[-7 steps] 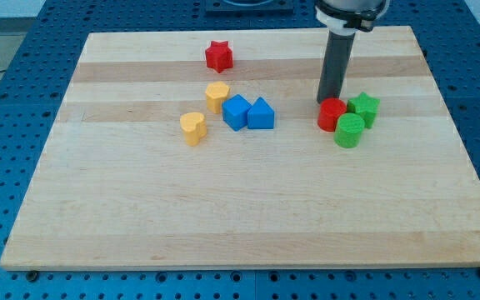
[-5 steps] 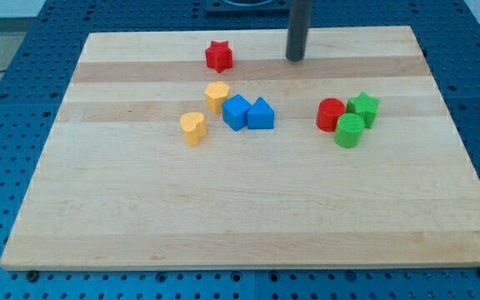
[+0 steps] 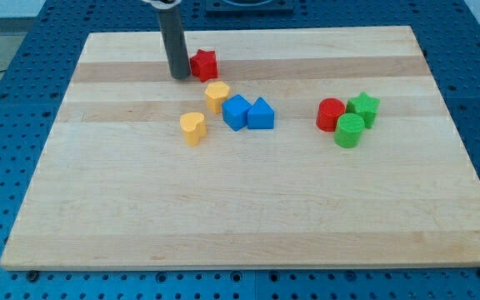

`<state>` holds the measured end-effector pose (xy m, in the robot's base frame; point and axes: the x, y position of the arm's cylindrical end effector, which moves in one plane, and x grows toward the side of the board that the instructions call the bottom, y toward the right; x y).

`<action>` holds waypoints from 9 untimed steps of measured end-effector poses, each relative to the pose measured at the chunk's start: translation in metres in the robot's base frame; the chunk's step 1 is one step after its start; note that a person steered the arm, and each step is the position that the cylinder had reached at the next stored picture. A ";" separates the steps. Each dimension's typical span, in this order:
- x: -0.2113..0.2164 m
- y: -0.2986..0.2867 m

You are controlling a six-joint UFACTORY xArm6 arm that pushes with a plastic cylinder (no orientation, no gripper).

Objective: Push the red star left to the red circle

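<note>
The red star (image 3: 205, 64) lies near the view's top, left of centre on the wooden board (image 3: 248, 217). My tip (image 3: 178, 76) stands right against the star's left side, touching or nearly touching it. The red circle (image 3: 331, 114) sits far to the view's right, pressed against a green star (image 3: 363, 108) and a green round block (image 3: 349, 131).
Below the red star lie a yellow block (image 3: 217, 96), a yellow heart-like block (image 3: 192, 127), a blue block (image 3: 237, 112) and a blue triangle-topped block (image 3: 261, 114), clustered between the star and the red circle.
My tip swept from beside the red circle up across the board's top to the red star's left side. The red star shifted a little left and down.
</note>
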<state>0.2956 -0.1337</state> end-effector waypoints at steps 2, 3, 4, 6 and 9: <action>-0.013 0.130; 0.008 0.181; 0.039 0.166; 0.082 0.204; 0.149 0.184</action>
